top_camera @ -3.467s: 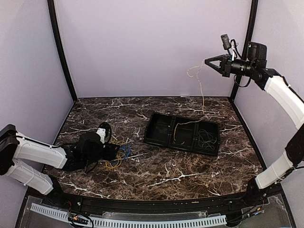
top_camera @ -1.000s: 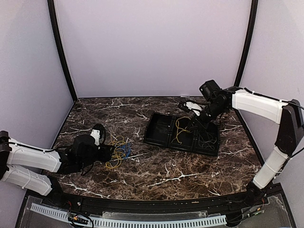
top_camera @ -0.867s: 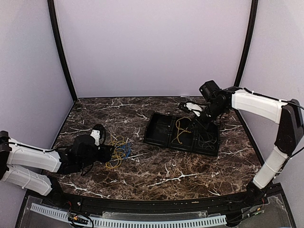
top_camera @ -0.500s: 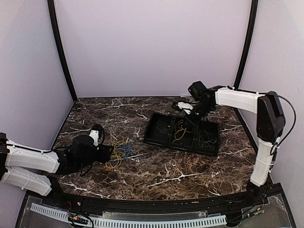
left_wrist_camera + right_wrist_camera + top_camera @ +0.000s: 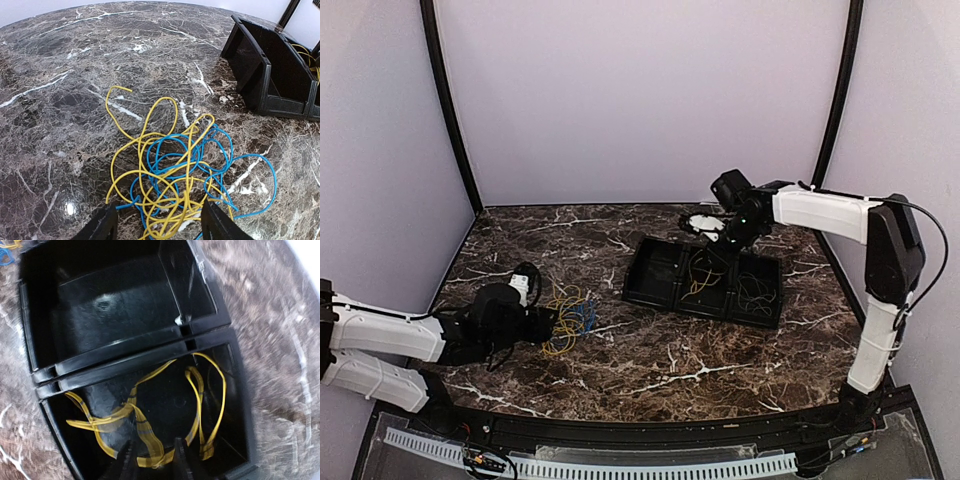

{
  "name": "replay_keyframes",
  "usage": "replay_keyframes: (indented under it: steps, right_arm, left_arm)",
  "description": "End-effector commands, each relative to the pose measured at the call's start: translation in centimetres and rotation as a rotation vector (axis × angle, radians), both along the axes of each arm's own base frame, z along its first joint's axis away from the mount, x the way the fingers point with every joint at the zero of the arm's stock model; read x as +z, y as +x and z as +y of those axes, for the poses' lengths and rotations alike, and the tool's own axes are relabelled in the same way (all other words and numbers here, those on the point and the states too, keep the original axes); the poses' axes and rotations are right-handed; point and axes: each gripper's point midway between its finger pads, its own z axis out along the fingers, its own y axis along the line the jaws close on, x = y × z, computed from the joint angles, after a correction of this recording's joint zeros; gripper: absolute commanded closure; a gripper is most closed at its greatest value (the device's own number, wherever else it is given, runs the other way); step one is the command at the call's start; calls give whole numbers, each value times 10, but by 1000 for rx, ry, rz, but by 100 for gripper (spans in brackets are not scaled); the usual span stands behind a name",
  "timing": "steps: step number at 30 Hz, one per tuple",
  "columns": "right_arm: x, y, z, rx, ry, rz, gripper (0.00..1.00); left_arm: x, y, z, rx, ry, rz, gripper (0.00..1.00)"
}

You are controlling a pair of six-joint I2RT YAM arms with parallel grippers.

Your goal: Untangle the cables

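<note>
Dark veined marble tabletop [image 5: 670,372] — a tangle of thin yellow and blue cables [image 5: 170,170] lies at the left gripper [image 5: 160,221], part open, empty. Another yellow cable [image 5: 142,429] lies in the black compartmented tray [image 5: 115,365] under the right gripper [image 5: 152,459] — slightly parted, grip unclear.

Your right wrist view is smeared by motion, and the yellow cable [image 5: 142,429] in the tray [image 5: 30,315] slips past the fingertips [image 5: 124,465] of the right gripper [image 5: 152,460] but stays above the bottom edge. In the left wrist view, the yellow and blue tangle [image 5: 170,170] is cut off at the bottom edge. From above, the dark grey cable [image 5: 755,292] is too small to trace.
</note>
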Motion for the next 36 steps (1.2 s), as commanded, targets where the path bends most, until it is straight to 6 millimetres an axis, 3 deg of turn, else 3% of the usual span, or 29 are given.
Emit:
replay_keyframes:
  steps: [1,5,10,14,17,20,25,27,31,36]
  right_arm:
    - [64,-6,7,40,38,-124,68]
    - [82,-11,9,49,59,-137,62]
    - [84,-20,21,118,88,-121,61]
    - [97,-43,67,259,241,-101,64]
    - [103,-54,102,326,335,-79,67]
    - [107,-58,136,367,410,-61,72]
    - [99,-60,191,425,465,-54,73]
    - [94,-60,214,446,471,-45,71]
    - [75,-56,252,452,482,-7,70]
    - [40,-50,289,454,480,-3,71]
  left_arm:
    - [5,3,-8,7,-24,46,41]
    - [14,5,-14,3,-38,69,41]
    - [22,10,-9,42,-2,81,33]
    - [29,20,-11,40,-9,125,29]
    - [25,29,-10,42,-26,210,33]
    - [19,41,-5,55,-54,312,40]
    - [23,52,1,64,-97,386,43]
    - [27,49,-3,26,-117,446,41]
    - [36,20,-13,-101,-162,617,41]
    - [41,3,12,-29,-93,664,39]
